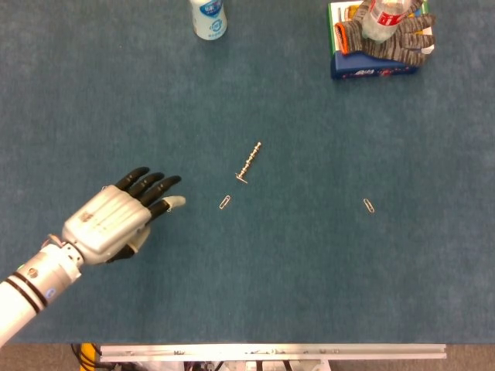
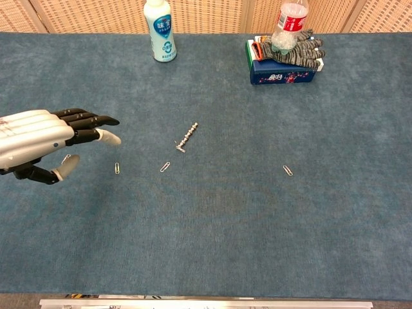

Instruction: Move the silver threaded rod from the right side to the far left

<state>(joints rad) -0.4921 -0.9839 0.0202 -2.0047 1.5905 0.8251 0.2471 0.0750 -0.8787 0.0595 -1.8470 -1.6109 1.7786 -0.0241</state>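
The silver threaded rod (image 1: pixel 249 162) lies slanted near the middle of the blue table, also seen in the chest view as the rod (image 2: pixel 187 137). My left hand (image 1: pixel 116 218) hovers to its left, fingers spread and pointing toward it, holding nothing. In the chest view the left hand (image 2: pixel 48 138) sits at the left edge, still well short of the rod. My right hand does not appear in either view.
Paper clips lie in a row: one (image 1: pixel 225 202) just below the rod, one (image 1: pixel 369 205) to the right, one (image 2: pixel 116 168) near my fingertips. A white bottle (image 1: pixel 209 17) stands at the back. A blue box (image 1: pixel 373 66) with gloves and a bottle sits back right.
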